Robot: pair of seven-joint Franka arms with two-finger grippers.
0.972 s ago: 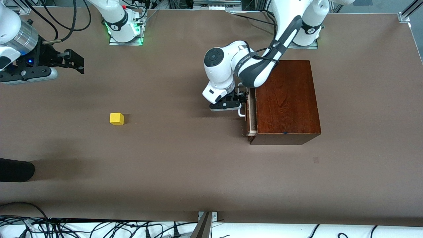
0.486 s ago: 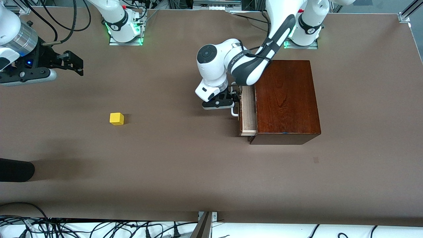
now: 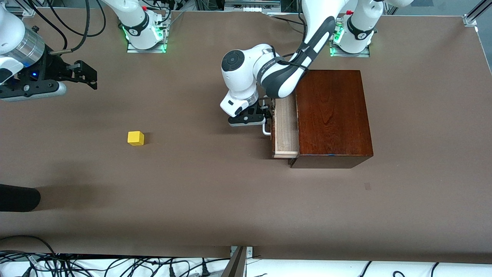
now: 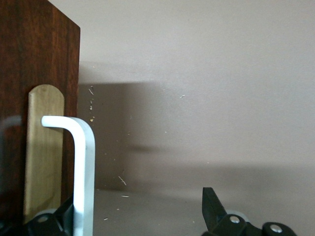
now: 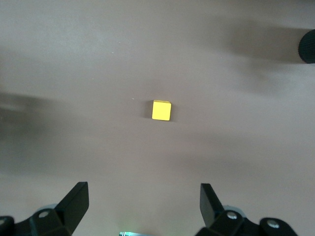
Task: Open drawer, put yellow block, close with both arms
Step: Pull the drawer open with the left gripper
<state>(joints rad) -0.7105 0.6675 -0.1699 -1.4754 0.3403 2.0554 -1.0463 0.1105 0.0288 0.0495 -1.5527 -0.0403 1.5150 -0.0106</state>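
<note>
The reddish-brown wooden box (image 3: 332, 115) stands toward the left arm's end of the table. Its drawer (image 3: 285, 127) is pulled partly out and shows its pale wood lining. My left gripper (image 3: 268, 113) is at the white handle (image 3: 266, 132). In the left wrist view the fingers are spread wide, and the handle (image 4: 83, 172) lies against the inside of one finger, in front of the dark drawer front (image 4: 39, 49). The yellow block (image 3: 135, 138) lies alone on the table toward the right arm's end. My right gripper (image 3: 86, 75) hovers open above the table, with the block (image 5: 161, 110) below it.
A black rounded object (image 3: 17, 197) juts in at the table's edge at the right arm's end, nearer the camera than the block. Brown tabletop (image 3: 215, 192) stretches between block and drawer.
The left gripper has moved toward the right arm's end with the handle, and the drawer has slid farther out of the box. The right arm has barely moved.
</note>
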